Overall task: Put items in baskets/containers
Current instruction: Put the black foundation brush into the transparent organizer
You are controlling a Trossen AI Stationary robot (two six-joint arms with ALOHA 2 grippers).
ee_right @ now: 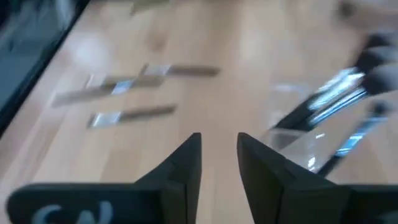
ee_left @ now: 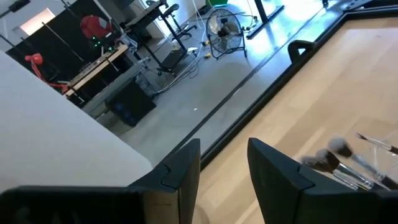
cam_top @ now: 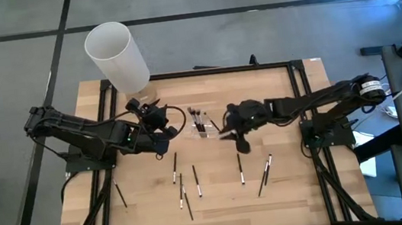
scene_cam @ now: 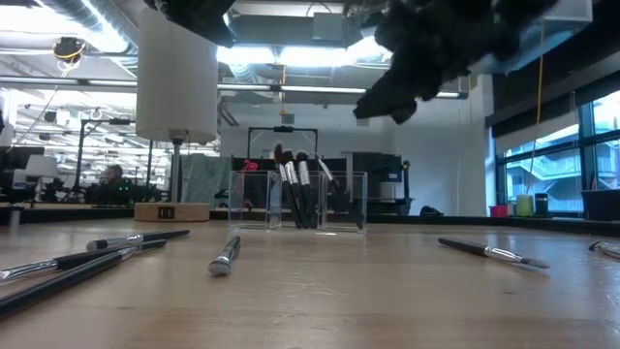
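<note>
Brushes below right jaws.

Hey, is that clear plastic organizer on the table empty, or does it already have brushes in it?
Not empty. The clear organizer already holds several brushes standing upright with bristles up, as the low view shows. Many other brushes lie loose on the table.

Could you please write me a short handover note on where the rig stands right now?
Left gripper: beside the clear organizer, fingers apart, holding nothing.
Right gripper: on the organizer's other side, raised above the table, fingers apart, empty.
Done: a few brushes stand in the organizer.
Left: about eight brushes and sticks lie loose on the table, among them a silver-ferrule brush near the middle and a brush on the right arm's side.
The tall white cylinder stands at the far edge.
</note>
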